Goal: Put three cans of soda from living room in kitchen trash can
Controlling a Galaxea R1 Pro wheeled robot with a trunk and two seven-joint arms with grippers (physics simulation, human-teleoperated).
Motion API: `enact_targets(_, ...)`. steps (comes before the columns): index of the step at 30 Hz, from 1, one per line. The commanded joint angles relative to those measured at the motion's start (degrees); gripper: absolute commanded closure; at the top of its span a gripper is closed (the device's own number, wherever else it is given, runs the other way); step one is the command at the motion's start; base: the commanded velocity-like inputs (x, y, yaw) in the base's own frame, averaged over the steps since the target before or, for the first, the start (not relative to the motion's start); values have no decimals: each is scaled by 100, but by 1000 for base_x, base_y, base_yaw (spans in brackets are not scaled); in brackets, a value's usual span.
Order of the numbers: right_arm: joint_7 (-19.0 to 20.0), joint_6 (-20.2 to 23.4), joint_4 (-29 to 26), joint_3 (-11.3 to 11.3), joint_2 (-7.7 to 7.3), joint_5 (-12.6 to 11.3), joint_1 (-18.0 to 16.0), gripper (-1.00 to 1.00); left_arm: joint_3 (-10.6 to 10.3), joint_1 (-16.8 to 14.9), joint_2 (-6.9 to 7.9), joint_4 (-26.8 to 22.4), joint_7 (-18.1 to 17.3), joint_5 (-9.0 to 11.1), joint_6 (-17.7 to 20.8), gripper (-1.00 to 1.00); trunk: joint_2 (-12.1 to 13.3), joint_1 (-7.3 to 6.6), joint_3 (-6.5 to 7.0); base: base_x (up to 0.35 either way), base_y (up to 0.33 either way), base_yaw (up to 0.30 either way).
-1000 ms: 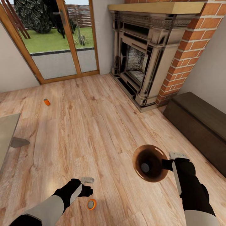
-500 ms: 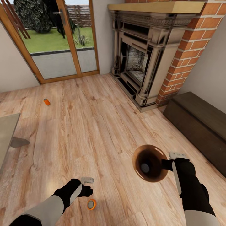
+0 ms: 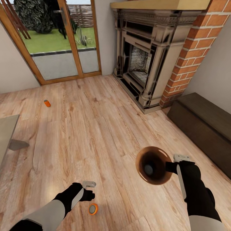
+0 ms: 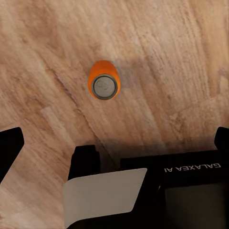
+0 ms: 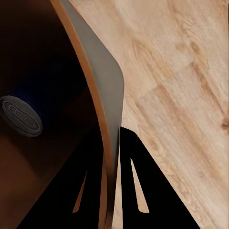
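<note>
The robot stands in the living room on a pale wooden floor (image 3: 106,128). The right tool (image 3: 170,166) is clenched on the rim of the tash can (image 3: 154,165); in the right wrist view the two dark fingers (image 5: 136,186) stand on either side of the thin copper wall (image 5: 102,95). The bin hangs above the floor with its mouth turned up toward the head camera. Inside it, on the dark bottom, the grey metal end of one can (image 3: 148,169) is visible.

The left tool (image 3: 91,194) hangs over the floor, released and holding nothing, its dark finger ends wide apart at the two sides of the left wrist view. Just beside it an upright orange can of soda (image 3: 93,209) stands on the floor with its grey top facing up; from the left wrist camera this can (image 4: 103,80) is seen between the open fingers but apart from them. Another orange can (image 3: 47,103) stands upright far away, near the wood-framed glass doors (image 3: 54,41).

Around the work area are a red-brick fireplace (image 3: 150,54) ahead, a dark brown low cabinet (image 3: 205,128) at the right wall, and the corner of a grey bench (image 3: 6,134) at the left. Nothing lies between the left tool and the near can.
</note>
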Motion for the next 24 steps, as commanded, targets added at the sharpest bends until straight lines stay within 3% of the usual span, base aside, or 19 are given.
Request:
enact_targets(1,20,0,-33,-3,2,-29,4,100,1,0,1,1,0,0,4,-100,-42,23,-19,0,0,0)
enact_targets(17,28,0,-397,-64,21,-98,-30,100,4,0,-11,8,12,0,11,-100,-683,374,-306,0,0,0)
enact_targets(21,29,0,-501,-63,130,-249,-56,100,-4,0,-18,8,16,0,2,-100,-844,462,-378,0,0,0)
enact_targets(24,18,0,-458,-69,319,-242,-438,100,-5,0,-20,8,12,0,1,-100,-964,528,-432,0,0,0)
